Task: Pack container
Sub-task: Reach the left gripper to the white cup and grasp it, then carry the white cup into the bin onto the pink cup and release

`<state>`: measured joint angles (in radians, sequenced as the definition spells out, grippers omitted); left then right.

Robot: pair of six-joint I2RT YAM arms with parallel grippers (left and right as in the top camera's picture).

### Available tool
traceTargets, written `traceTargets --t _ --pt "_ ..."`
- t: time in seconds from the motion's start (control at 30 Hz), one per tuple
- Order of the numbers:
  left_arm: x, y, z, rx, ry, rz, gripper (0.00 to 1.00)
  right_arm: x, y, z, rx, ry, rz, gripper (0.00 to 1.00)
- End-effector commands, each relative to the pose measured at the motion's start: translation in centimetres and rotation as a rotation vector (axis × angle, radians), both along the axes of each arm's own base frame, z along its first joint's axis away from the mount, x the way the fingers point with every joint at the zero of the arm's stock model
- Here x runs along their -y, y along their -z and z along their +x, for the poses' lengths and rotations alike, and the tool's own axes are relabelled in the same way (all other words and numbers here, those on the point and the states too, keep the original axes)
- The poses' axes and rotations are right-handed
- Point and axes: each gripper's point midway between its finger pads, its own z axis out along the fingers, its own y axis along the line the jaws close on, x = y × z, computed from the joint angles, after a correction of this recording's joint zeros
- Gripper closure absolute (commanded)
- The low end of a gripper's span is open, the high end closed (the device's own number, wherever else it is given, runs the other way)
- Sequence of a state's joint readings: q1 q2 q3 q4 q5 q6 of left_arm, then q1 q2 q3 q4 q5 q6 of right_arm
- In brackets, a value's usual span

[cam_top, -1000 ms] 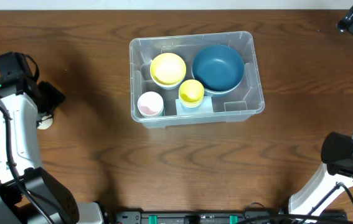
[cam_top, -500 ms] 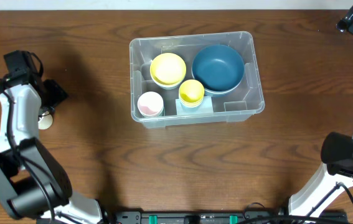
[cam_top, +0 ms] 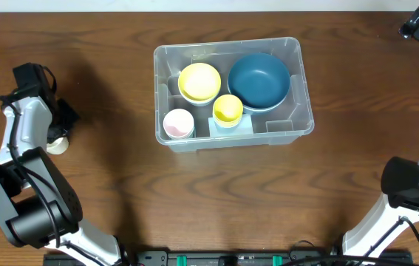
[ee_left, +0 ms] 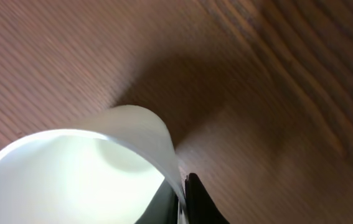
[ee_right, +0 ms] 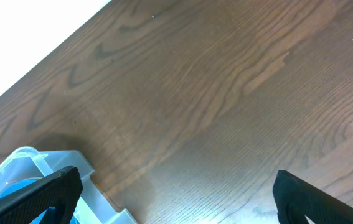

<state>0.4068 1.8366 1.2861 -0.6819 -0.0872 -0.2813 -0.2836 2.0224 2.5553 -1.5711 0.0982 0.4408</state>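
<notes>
on the counter [cam_top: 120, 199] i saw the container [cam_top: 287, 120] at upper centre of the overhead frame, with a blue bowl [cam_top: 259, 80] in its right part. the right fingers [ee_right: 45, 196] stood spread and empty. the left fingers [ee_left: 192, 199] were clenched on a white cup [ee_left: 70, 174] at the left edge.

Overhead straight down, wrist views close, right shares container [cam_top: 157, 89] corner

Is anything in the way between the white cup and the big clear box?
No, nothing visible. Only bare table lies between the cup, pinched by the left gripper, and the container. Inside it, the spot right of the yellow cup looks free.
</notes>
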Motion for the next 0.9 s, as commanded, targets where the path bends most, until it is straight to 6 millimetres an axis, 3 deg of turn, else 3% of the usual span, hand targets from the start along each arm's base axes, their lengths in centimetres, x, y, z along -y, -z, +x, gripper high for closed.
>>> traceTargets --t 0.0,0.17,0.3,0.37,0.4,0.57,0.7,0.87 --pt "0.6 -0.1 -0.4 -0.007 -0.002 -0.023 0.94 0.3 0.3 0.2 -0.002 0.018 0.006 0.01" --pt "3.7 -4.1 1.9 0.132 0.076 -0.112 0.94 0.3 0.3 0.2 -0.002 0.018 0.006 0.01" --pt "7.6 -10.5 3.6 0.308 0.190 -0.120 0.94 0.3 0.3 0.2 -0.002 0.018 0.006 0.01" --pt "10.6 -14.2 3.9 0.405 0.278 -0.135 0.94 0.3 0.3 0.2 -0.002 0.018 0.006 0.01" --pt "13.2 -16.8 3.8 0.472 0.366 -0.146 0.94 0.3 0.3 0.2 -0.002 0.018 0.006 0.01" --pt "21.7 -23.1 1.4 0.622 0.690 -0.120 0.94 0.3 0.3 0.2 -0.002 0.018 0.006 0.01" --pt "27.8 -24.1 -1.8 0.621 0.921 -0.141 0.94 0.3 0.3 0.2 -0.002 0.018 0.006 0.01" --pt "32.0 -20.5 -4.4 0.462 1.085 -0.180 0.94 0.3 0.3 0.2 -0.002 0.018 0.006 0.01"
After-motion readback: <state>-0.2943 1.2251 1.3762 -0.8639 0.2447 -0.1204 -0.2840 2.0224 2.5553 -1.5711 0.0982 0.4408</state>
